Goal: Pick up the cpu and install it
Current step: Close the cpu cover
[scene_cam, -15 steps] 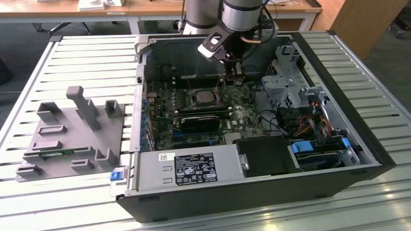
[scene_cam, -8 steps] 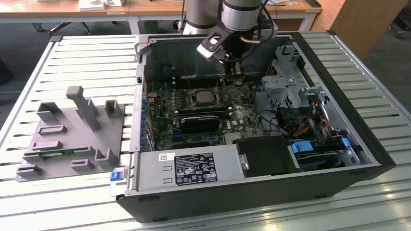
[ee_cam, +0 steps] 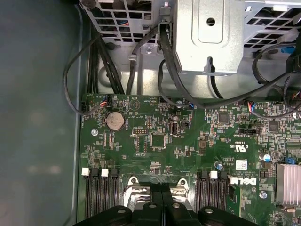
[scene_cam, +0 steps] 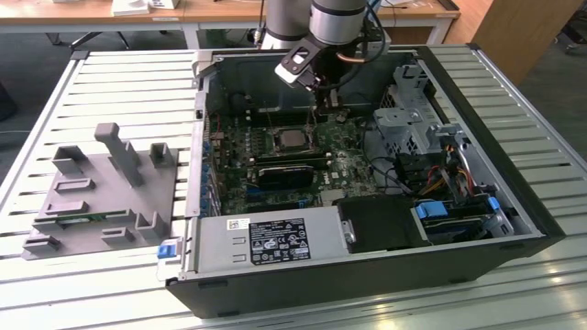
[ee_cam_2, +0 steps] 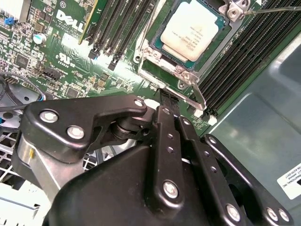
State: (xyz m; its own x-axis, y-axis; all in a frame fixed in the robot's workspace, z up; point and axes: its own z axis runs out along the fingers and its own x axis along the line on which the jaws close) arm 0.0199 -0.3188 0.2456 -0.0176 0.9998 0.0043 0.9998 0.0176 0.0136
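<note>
Clearly the cpu [ee_cam_2: 193,28] lies flat in its socket [ee_cam_2: 188,74], near the gripper [ee_cam_2: 168,101], whose fingers are pinched together on nothing. It looks light, stiff and slick-topped, likely fragile underneath. It is best taken by opposite edges.

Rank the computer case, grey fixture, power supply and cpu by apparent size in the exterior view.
1. computer case
2. grey fixture
3. power supply, somewhat smaller than the fixture
4. cpu, smallest by far

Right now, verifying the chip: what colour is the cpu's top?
Silver; the cpu shows best in second wrist view.
</note>
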